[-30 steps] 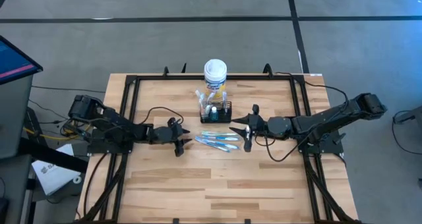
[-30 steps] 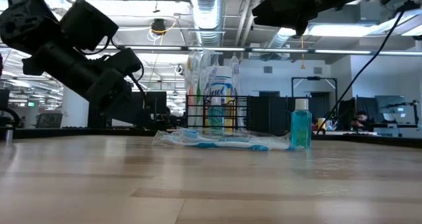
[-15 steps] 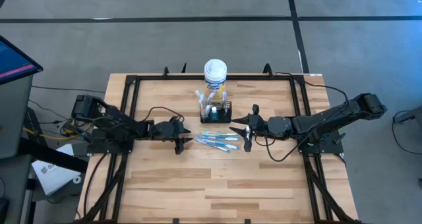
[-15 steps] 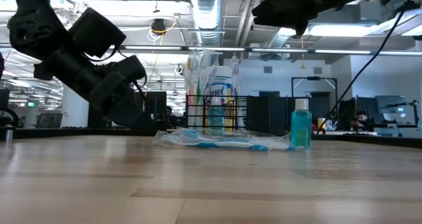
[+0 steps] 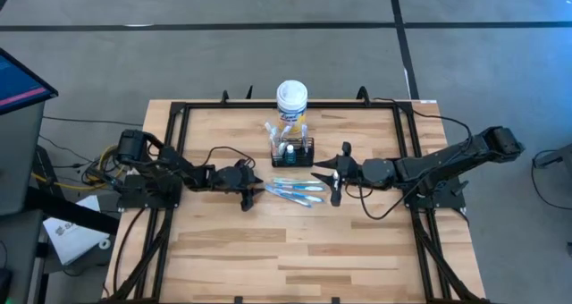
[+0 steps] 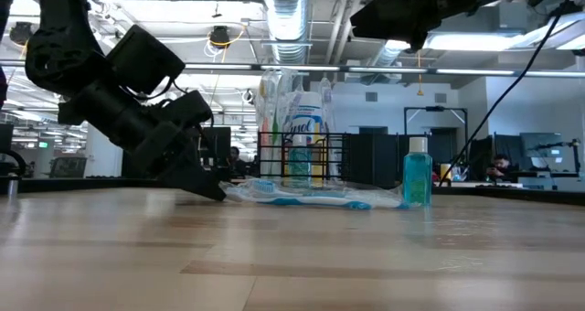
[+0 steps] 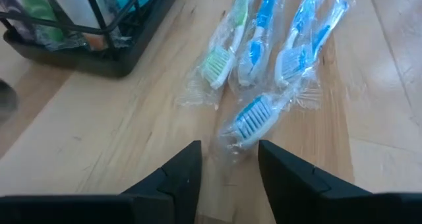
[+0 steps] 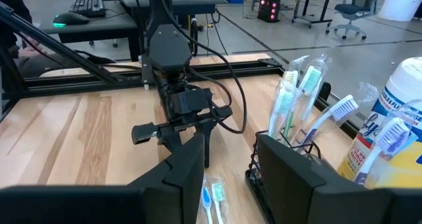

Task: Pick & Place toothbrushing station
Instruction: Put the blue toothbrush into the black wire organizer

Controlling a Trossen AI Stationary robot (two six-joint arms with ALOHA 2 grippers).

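Observation:
The toothbrushing station, a low black wire-mesh caddy (image 5: 292, 151), stands mid-table with wrapped toothbrushes upright in it, in front of a yellow canister (image 5: 292, 103). Several wrapped toothbrushes (image 5: 296, 190) lie flat on the wood before the caddy (image 7: 86, 36). My left gripper (image 7: 227, 168) is low over the table, open, slanting down. Its fingertips stand on either side of the wrapper end of the nearest toothbrush (image 7: 254, 118); I cannot tell whether they touch it. My right gripper (image 5: 337, 179) hangs open above the table at the toothbrushes' right end, with nothing between its fingers (image 8: 191, 165).
A small blue bottle (image 6: 417, 172) with a white cap stands on the table right of the lying toothbrushes. A black frame (image 5: 179, 125) runs round the table's edge. Bare wood (image 5: 295, 250) fills the near half of the table.
My left gripper has gone down and toward the table's right edge, up to the left ends of the lying toothbrushes. The toothbrushes, the caddy and the bottle have stayed where they were.

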